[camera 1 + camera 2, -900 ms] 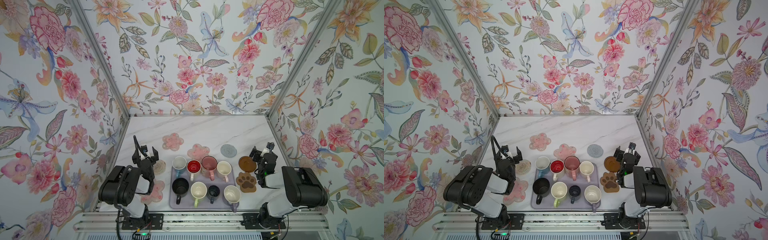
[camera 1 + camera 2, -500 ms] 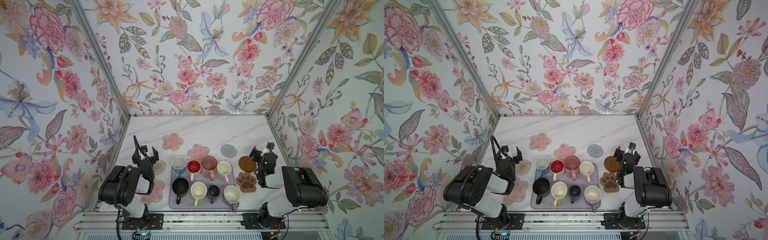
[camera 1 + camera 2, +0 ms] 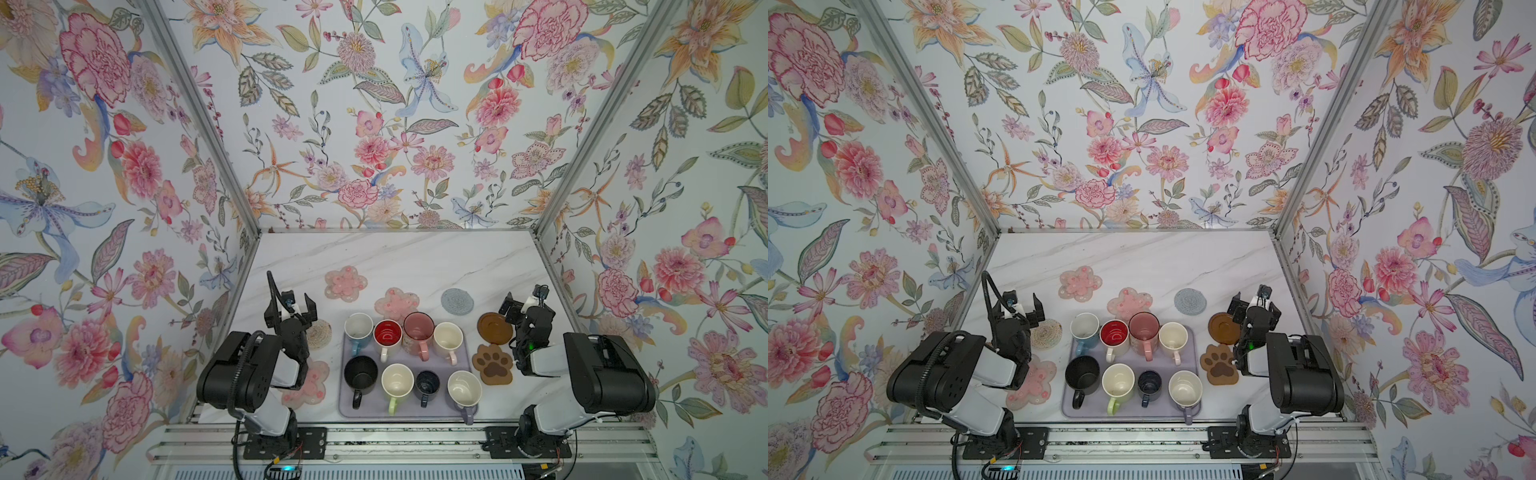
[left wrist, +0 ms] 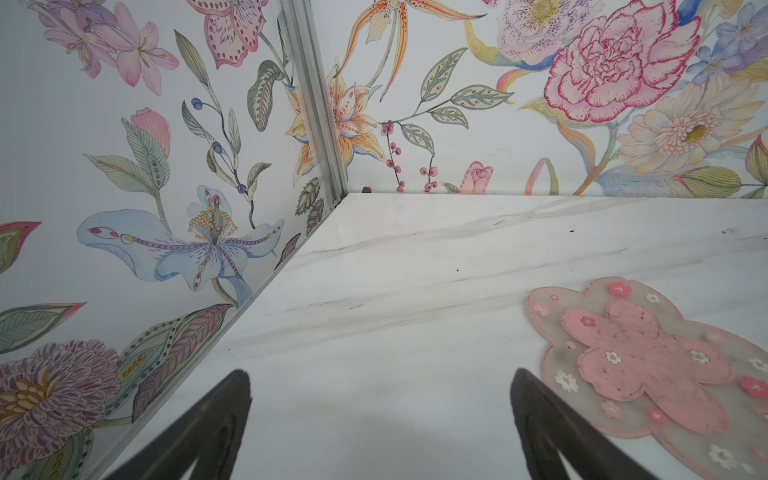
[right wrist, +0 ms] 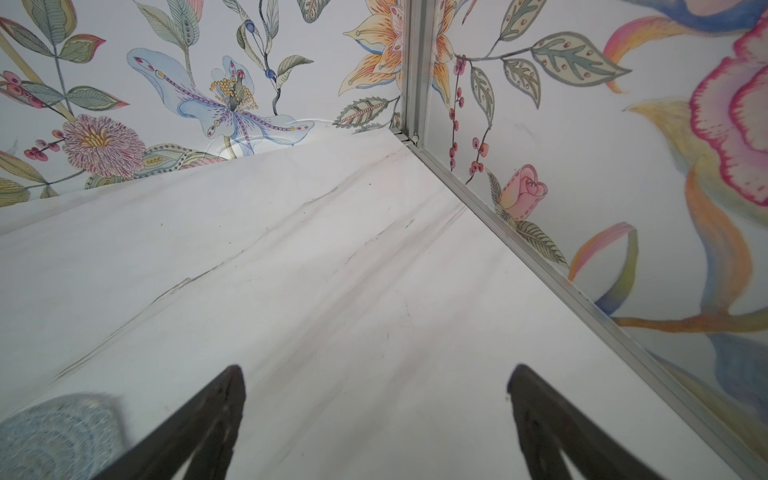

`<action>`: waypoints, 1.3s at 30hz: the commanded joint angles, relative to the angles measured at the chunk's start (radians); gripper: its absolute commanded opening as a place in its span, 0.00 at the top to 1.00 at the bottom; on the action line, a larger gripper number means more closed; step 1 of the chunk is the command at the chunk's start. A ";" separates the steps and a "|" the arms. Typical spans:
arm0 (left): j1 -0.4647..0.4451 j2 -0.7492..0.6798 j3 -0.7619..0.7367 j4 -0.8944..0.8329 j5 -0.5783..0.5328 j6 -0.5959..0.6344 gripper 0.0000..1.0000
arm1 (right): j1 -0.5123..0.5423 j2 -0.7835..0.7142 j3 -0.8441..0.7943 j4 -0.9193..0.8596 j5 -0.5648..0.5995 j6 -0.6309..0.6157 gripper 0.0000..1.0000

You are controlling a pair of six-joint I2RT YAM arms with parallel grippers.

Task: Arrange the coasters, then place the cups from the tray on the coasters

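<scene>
The large flat lavender tray lies at the front of the white marble table and holds eight upright mugs in two rows: light blue mug, red-inside white mug, pink floral mug, cream-pink mug behind; black mug, cream-green mug, small navy mug, lavender mug in front. Bare coasters lie around it: a pink flower mat, a grey-blue woven round, a brown disc, a brown paw-print mat. The left jaws and right jaws are spread wide apart, holding nothing, over the table beside the tray.
</scene>
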 commanded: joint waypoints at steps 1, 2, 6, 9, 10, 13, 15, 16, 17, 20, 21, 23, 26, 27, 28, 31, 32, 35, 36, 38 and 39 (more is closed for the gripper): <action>-0.001 0.011 0.013 0.020 -0.024 0.014 0.01 | -0.003 -0.013 0.017 -0.006 0.009 0.014 0.01; -0.002 0.011 0.014 0.021 -0.024 0.015 0.01 | -0.003 -0.014 0.017 -0.006 0.009 0.013 0.01; 0.001 0.012 0.025 0.002 -0.021 0.012 0.01 | -0.003 -0.013 0.015 -0.006 0.008 0.012 0.01; 0.036 -0.011 0.069 -0.124 0.028 -0.025 0.01 | -0.003 -0.014 0.015 -0.006 0.009 0.014 0.01; 0.041 -0.011 0.070 -0.130 0.034 -0.029 0.01 | -0.003 -0.014 0.015 -0.007 0.009 0.013 0.01; 0.043 -0.012 0.070 -0.131 0.034 -0.031 0.01 | -0.003 -0.013 0.016 -0.006 0.008 0.013 0.01; 0.043 -0.011 0.070 -0.134 0.032 -0.031 0.01 | -0.003 -0.013 0.017 -0.006 0.008 0.014 0.01; 0.044 -0.012 0.069 -0.134 0.032 -0.031 0.01 | -0.003 -0.014 0.017 -0.006 0.008 0.014 0.01; 0.043 -0.012 0.070 -0.133 0.032 -0.030 0.01 | -0.003 -0.013 0.017 -0.006 0.008 0.013 0.01; 0.050 -0.014 0.070 -0.149 0.039 -0.039 0.01 | -0.003 -0.016 0.015 -0.004 0.009 0.013 0.01; 0.053 -0.015 0.070 -0.154 0.042 -0.044 0.01 | -0.003 -0.015 0.014 -0.005 0.009 0.013 0.01; 0.056 -0.017 0.070 -0.151 0.045 -0.044 0.01 | -0.003 -0.014 0.014 -0.002 0.009 0.014 0.01; 0.055 -0.032 0.066 -0.130 0.054 -0.034 0.01 | -0.002 -0.066 0.039 -0.082 0.025 0.015 0.01; 0.053 -0.073 0.066 -0.155 0.058 -0.032 0.01 | 0.000 -0.105 0.064 -0.163 0.025 0.014 0.01; 0.047 -0.129 0.070 -0.218 0.058 -0.023 0.01 | 0.000 -0.158 0.106 -0.280 0.034 0.014 0.01; 0.020 -0.329 0.234 -0.622 -0.023 -0.073 0.01 | 0.002 -0.271 0.259 -0.595 0.099 0.104 0.01; 0.022 -0.395 0.315 -0.796 -0.048 -0.161 0.01 | 0.002 -0.299 0.307 -0.674 0.090 0.153 0.01; 0.022 -0.549 0.501 -1.148 -0.120 -0.459 0.01 | -0.007 -0.378 0.382 -0.793 -0.042 0.318 0.01; 0.022 -0.588 0.510 -1.188 -0.100 -0.464 0.01 | -0.022 -0.405 0.369 -0.780 -0.114 0.356 0.01; 0.030 -0.669 0.470 -1.137 0.058 -0.373 0.01 | -0.069 -0.459 0.298 -0.662 -0.272 0.430 0.01; 0.038 -0.694 0.463 -1.140 0.101 -0.364 0.01 | -0.087 -0.474 0.281 -0.624 -0.330 0.448 0.01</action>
